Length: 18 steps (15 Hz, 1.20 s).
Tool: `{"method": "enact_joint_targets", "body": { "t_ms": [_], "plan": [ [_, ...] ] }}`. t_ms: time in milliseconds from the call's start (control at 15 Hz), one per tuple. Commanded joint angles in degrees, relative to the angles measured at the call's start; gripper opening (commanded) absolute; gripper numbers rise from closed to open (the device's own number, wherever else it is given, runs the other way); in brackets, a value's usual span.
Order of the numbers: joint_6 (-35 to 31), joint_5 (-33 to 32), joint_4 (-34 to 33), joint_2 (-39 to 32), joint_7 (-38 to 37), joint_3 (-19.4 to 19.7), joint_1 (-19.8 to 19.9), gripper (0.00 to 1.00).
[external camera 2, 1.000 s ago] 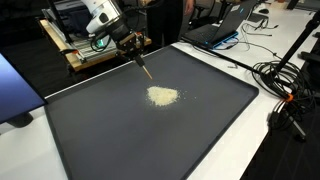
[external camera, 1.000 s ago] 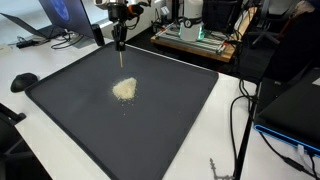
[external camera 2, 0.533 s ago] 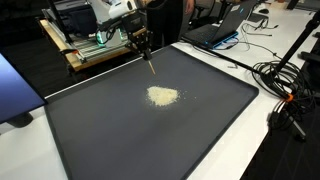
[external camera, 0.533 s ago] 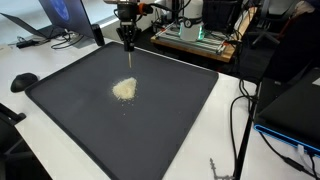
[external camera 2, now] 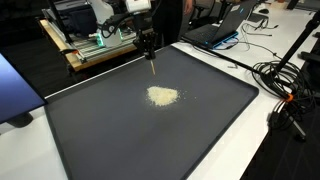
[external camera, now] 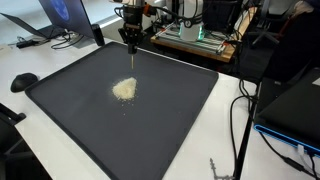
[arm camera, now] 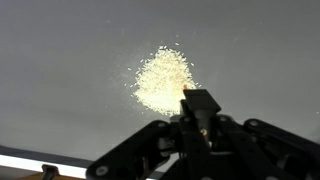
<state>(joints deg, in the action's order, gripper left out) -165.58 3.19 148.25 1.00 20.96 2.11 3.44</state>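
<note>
**A:** Grain pile (external camera: 125,89) first. How does it look?

**B:** Pale, cream-yellow. It is a small low heap with a ragged edge and a few loose grains strewn around it. It lies near the middle of the dark tray (external camera: 175,112), a little toward the rim where the arm stands.

**A:** And the gripper (external camera: 130,40)?

**B:** Its jaws are pinched tight on a thin stick (external camera: 132,60). The stick hangs nearly upright, tip down, over the bare surface between the heap and that rim. I can't tell whether the tip touches the tray.

**A:** What about the tray itself?

**B:** It is shallow with a low raised border, and it rests on a white table (external camera: 60,85). The heap is what it holds.

**A:** What does one camera give that the others miss?

**B:** The wrist view shows the pile (arm camera: 163,80) almost grain by grain, just beyond the gripper (arm camera: 200,118). The stick is only a small bright, orange-tinted tip there, and the tray's rim hardly shows. In both exterior views the whole stick is plain, and so is the gap between it and the heap. In an exterior view a laptop (external camera 2: 215,32) and a tangle of cables (external camera 2: 280,75) sit beside the tray.
</note>
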Motion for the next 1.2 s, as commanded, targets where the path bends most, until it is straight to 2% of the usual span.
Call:
{"method": "enact_joint_targets", "body": {
  "t_ms": [0, 267, 333, 400, 533, 800, 1133],
  "plan": [
    [0.13, -1.33, -0.02, 0.03, -1.00, 0.38, -0.42, 0.12],
    [0.17, -1.69, -0.02, 0.03, -1.05, 0.38, -0.41, 0.12],
    [-0.19, -6.60, -0.14, -0.27, -4.94, 0.52, 0.17, 0.03],
    [-0.34, -13.73, -0.51, -0.52, -10.60, 0.83, 0.97, 0.03],
    [2.13, -22.73, -1.87, 0.55, -16.69, 0.05, 2.47, 0.03],
    [8.34, -41.15, -4.90, 1.22, -32.26, -1.98, 0.46, 0.03],
    [17.37, -50.04, -8.74, -0.94, -41.95, -6.80, -3.11, 0.03]
  ]
}}
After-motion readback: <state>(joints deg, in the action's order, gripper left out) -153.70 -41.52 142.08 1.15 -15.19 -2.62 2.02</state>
